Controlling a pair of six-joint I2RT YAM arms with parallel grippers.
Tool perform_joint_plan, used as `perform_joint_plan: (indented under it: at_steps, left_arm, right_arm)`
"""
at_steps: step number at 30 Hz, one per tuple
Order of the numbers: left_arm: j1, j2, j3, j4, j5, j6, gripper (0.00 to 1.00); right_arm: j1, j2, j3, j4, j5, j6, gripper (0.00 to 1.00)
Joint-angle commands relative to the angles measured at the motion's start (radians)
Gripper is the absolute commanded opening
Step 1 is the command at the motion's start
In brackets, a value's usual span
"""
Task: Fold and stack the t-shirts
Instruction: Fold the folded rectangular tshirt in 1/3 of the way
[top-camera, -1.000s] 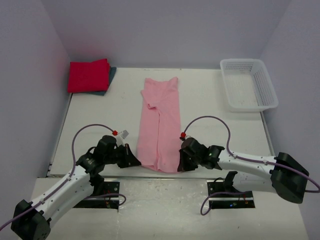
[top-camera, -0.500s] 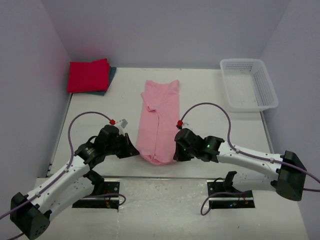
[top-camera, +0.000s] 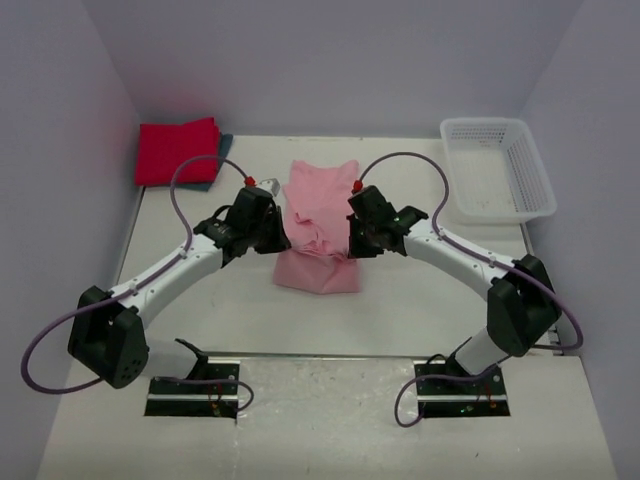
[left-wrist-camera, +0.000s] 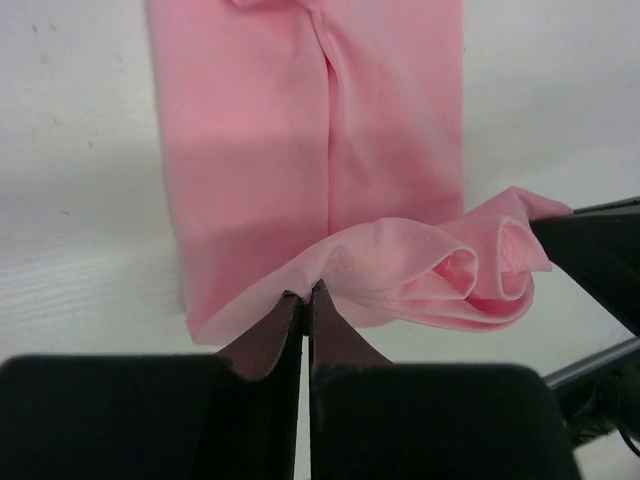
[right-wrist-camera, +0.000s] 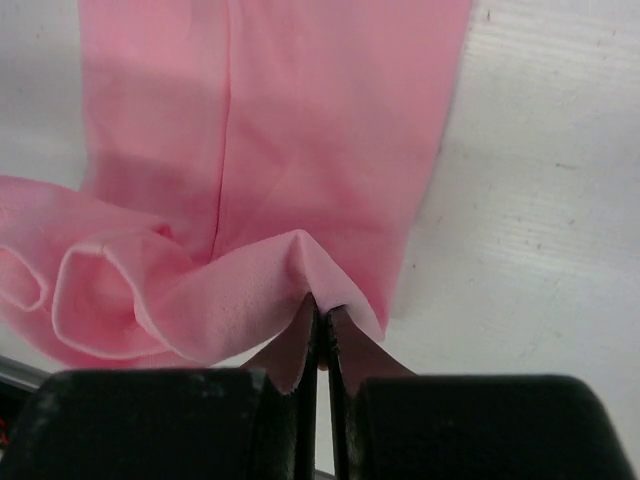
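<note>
Black-fingered left gripper (left-wrist-camera: 303, 292) clamped tight on the pink t-shirt (left-wrist-camera: 250, 150), one hem corner nipped between its tips. Same for right gripper (right-wrist-camera: 322, 300), pinched on the other hem corner. Cloth sags in loose rolls between the two. Both hang above the shirt's middle, near half doubled over the rest, mid-table (top-camera: 420, 290). Far left corner: red t-shirt (top-camera: 177, 150), folded, lying on the teal t-shirt (top-camera: 224, 145). White basket (top-camera: 485, 123) far right, well apart.

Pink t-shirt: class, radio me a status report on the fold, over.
Left gripper and right gripper both shut on pink t-shirt hem. Hem held raised above shirt's middle, half folded. Red shirt, basket well aside.
</note>
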Motion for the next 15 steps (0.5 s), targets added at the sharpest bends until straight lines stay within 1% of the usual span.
perform_joint_plan:
  at_steps: [1,5,6,7,10,15]
  left_arm:
    - [0.041,0.085,0.1,0.047,-0.075,0.079,0.0]
    - [0.084,0.18,0.152,0.09,-0.069,0.099,0.0]
    - [0.086,0.223,0.164,0.092,-0.07,0.108,0.0]
    - [0.089,0.243,0.176,0.093,-0.073,0.113,0.0]
    - [0.101,0.326,0.222,0.099,-0.076,0.126,0.0]
    - [0.11,0.428,0.274,0.139,-0.062,0.149,0.0]
  right_arm:
    - [-0.033,0.06,0.109,-0.026,-0.044,-0.087,0.0]
    - [-0.091,0.158,0.181,-0.051,-0.048,-0.118,0.0]
    - [-0.101,0.172,0.209,-0.054,-0.048,-0.124,0.0]
    - [-0.105,0.185,0.222,-0.054,-0.08,-0.136,0.0]
    - [-0.13,0.245,0.273,-0.071,-0.088,-0.149,0.0]
    - [-0.167,0.326,0.324,-0.08,-0.113,-0.17,0.0]
